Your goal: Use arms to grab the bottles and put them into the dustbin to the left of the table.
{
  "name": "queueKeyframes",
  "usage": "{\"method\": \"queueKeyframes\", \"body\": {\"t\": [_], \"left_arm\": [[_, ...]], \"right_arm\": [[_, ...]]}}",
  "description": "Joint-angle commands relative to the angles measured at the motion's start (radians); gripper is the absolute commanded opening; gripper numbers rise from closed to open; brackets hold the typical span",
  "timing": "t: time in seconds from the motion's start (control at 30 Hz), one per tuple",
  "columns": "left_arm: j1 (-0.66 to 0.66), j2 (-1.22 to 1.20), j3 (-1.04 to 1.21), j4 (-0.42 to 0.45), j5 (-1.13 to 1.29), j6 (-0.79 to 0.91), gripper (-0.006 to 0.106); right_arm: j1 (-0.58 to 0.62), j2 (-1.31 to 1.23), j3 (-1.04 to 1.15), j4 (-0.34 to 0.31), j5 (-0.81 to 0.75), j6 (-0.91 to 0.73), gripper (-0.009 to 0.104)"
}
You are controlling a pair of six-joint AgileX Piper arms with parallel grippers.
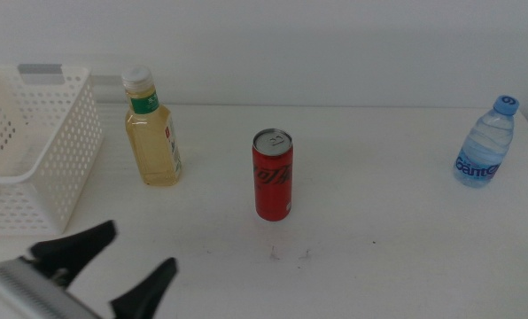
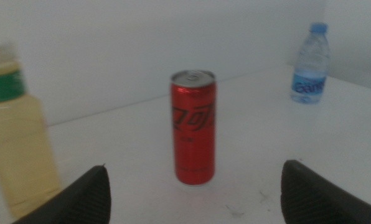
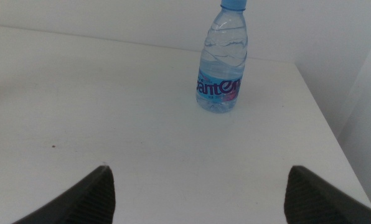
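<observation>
A slim red soda can (image 1: 272, 175) stands upright mid-table. A yellow-liquid bottle (image 1: 151, 131) with white cap and green label stands to its left. A small clear-blue water bottle (image 1: 487, 143) stands at the far right. The white perforated dustbin (image 1: 47, 146) sits at the left. My left gripper (image 1: 113, 261) is open and empty near the front left edge, short of the can; its wrist view shows the can (image 2: 193, 126) ahead between the jaws, the yellow bottle (image 2: 18, 130) beside it. My right gripper (image 3: 195, 193) is open and empty, out of the middle view, facing the water bottle (image 3: 223, 59).
The white table (image 1: 379, 230) has a few small dark scuff marks (image 1: 289, 254) in front of the can. The table's right edge (image 3: 332, 134) runs close beside the water bottle. A pale wall stands behind the table.
</observation>
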Motion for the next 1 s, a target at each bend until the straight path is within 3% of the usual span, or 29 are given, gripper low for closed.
{"method": "queueKeyframes", "body": {"t": [0.0,0.2,0.37,0.73,0.87,0.97], "left_arm": [[-0.064,0.139,0.000,-0.067,-0.180,0.057,0.094],[-0.082,0.386,0.000,-0.083,-0.470,0.060,0.094],[-0.082,0.457,0.000,-0.086,-0.548,0.056,0.094],[-0.082,0.457,-0.010,-0.035,-0.544,0.048,0.094],[-0.082,0.509,-0.121,-0.046,-0.372,0.057,0.094],[-0.065,0.610,-0.198,-0.050,-0.402,0.041,0.094]], "right_arm": [[-0.004,-0.005,0.004,-0.003,-0.016,-0.002,0.087],[-0.004,-0.005,0.004,-0.003,-0.016,-0.002,0.087],[-0.004,-0.005,0.004,-0.003,-0.016,-0.002,0.087],[-0.004,-0.005,0.004,-0.003,-0.016,-0.002,0.087],[-0.004,-0.005,0.004,-0.003,-0.016,-0.002,0.087],[-0.004,-0.005,0.004,-0.003,-0.016,-0.002,0.087]]}}
